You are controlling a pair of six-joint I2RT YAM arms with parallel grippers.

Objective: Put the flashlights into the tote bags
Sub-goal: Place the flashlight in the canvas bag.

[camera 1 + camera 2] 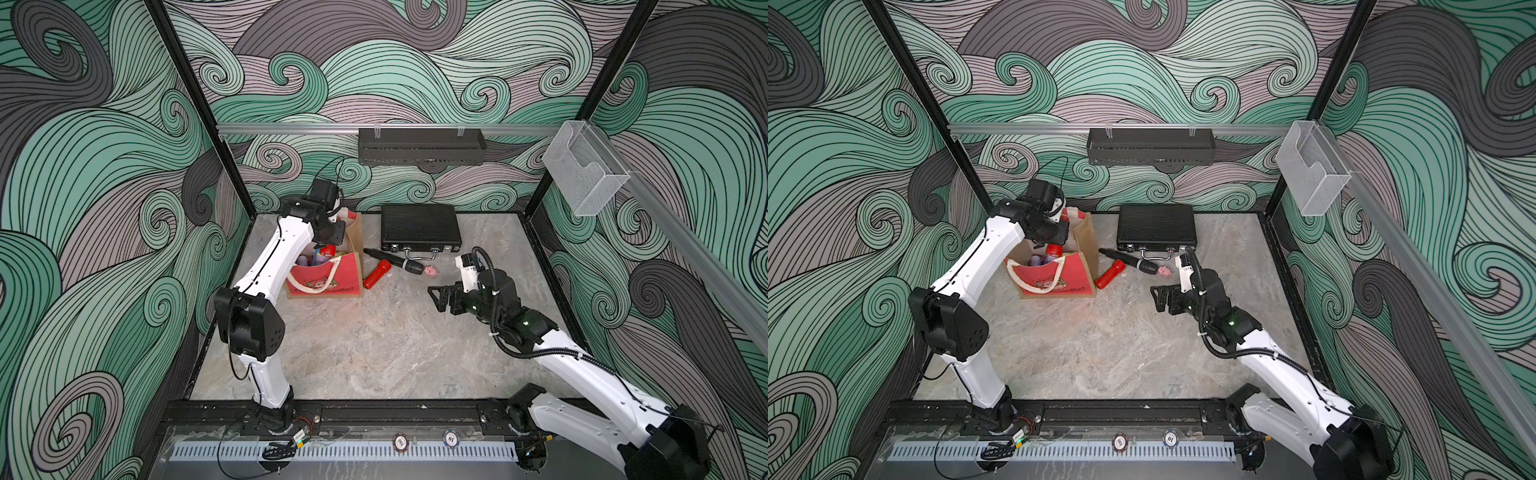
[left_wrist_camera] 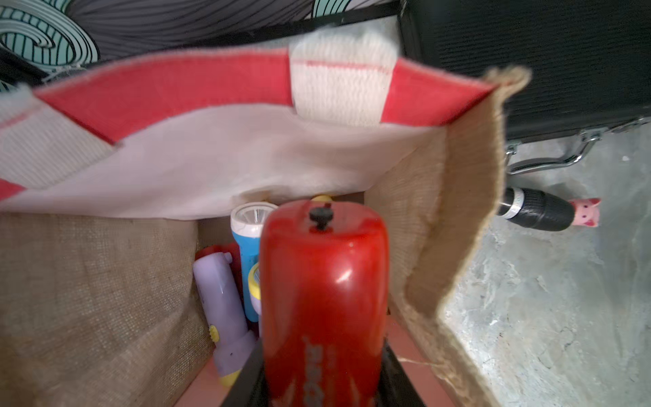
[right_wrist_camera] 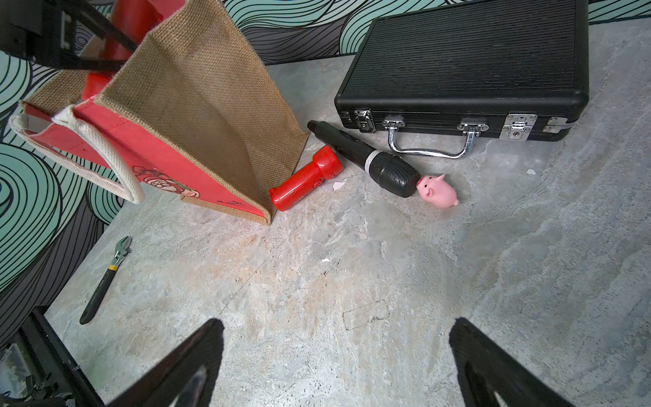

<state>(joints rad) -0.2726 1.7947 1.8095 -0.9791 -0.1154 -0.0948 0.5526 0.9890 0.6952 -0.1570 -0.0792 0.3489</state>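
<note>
The tote bag (image 1: 332, 286) (image 1: 1059, 284) stands upright at the back left, red front, brown sides, cream lining (image 2: 211, 158). My left gripper (image 1: 329, 243) (image 2: 322, 380) hangs over its mouth, shut on a red flashlight (image 1: 328, 250) (image 2: 324, 299) that points down into the bag. Inside lie a lilac flashlight (image 2: 220, 303) and a blue flashlight (image 2: 246, 243) with a white head. Another red flashlight (image 1: 376, 275) (image 3: 306, 183) lies on the table against the bag's right side. My right gripper (image 1: 437, 298) (image 3: 336, 352) is open and empty over bare table, right of that flashlight.
A black ribbed case (image 1: 419, 226) (image 3: 465, 70) lies at the back. A black microphone-like stick (image 1: 395, 262) (image 3: 366, 162) and a pink pig figure (image 1: 431, 272) (image 3: 438, 192) lie in front of it. A small wrench (image 3: 105, 282) lies on the table left of the bag's front.
</note>
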